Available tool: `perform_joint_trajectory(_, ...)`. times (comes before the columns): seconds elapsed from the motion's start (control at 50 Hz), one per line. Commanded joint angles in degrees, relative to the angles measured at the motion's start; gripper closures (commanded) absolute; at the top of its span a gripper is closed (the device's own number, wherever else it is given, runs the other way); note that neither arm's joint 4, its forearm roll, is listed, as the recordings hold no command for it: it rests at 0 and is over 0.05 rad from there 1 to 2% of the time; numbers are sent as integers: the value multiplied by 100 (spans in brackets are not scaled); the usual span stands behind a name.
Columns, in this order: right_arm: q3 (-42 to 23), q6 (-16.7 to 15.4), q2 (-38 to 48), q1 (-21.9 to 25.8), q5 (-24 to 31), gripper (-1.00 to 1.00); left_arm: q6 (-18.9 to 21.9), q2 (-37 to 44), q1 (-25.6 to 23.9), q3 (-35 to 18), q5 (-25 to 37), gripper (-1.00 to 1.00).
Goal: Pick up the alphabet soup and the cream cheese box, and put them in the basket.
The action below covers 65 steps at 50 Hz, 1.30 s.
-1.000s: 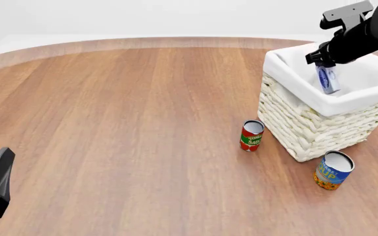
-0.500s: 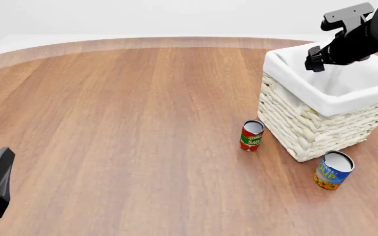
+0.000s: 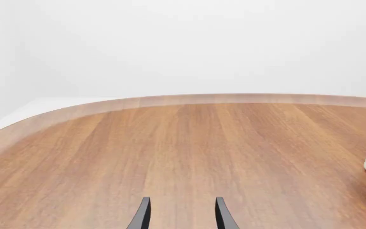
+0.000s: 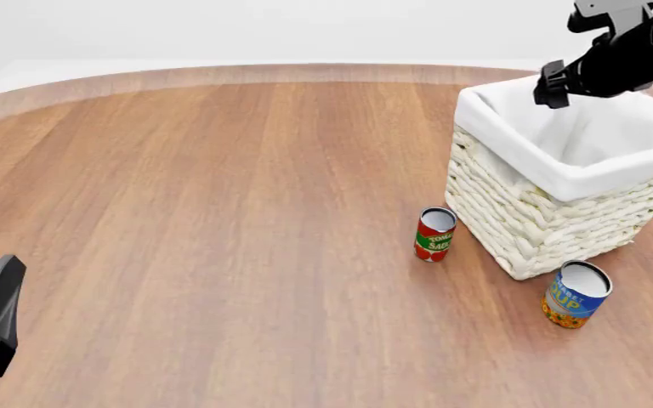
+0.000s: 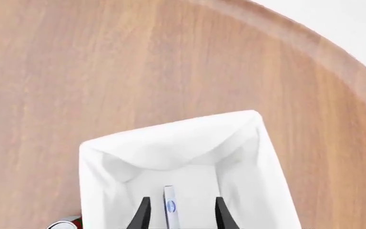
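Cream cheese box (image 5: pixel 169 208) lies inside basket (image 4: pixel 508 212), right pincer (image 5: pixel 177 210) released above it; next reach down to alphabet soup (image 4: pixel 576 294) just beside basket, approaching vertically, clear of the rim.

Bright, even, shadowless simulator light (almost flat), sharp focus throughout, no glare or blur.

My table (image 4: pixel 213 195) is round-edged brown wood with a paler rim; on it stands the basket (image 4: pixel 530 212) at my right; the red tomato sauce can (image 4: pixel 434 234) stands upright just beside its near corner; the alphabet soup (image 4: pixel 575 294) stands upright close before the basket's front wall.
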Motion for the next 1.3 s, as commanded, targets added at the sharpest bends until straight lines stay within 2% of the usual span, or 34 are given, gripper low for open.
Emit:
perform_joint_trajectory(0.02,115,137,-318,49,2,-100,0,0,0,0,0,-100)
perform_joint_trajectory(1.3,455,522,-1748,432,401,-100,0,0,0,0,0,-100)
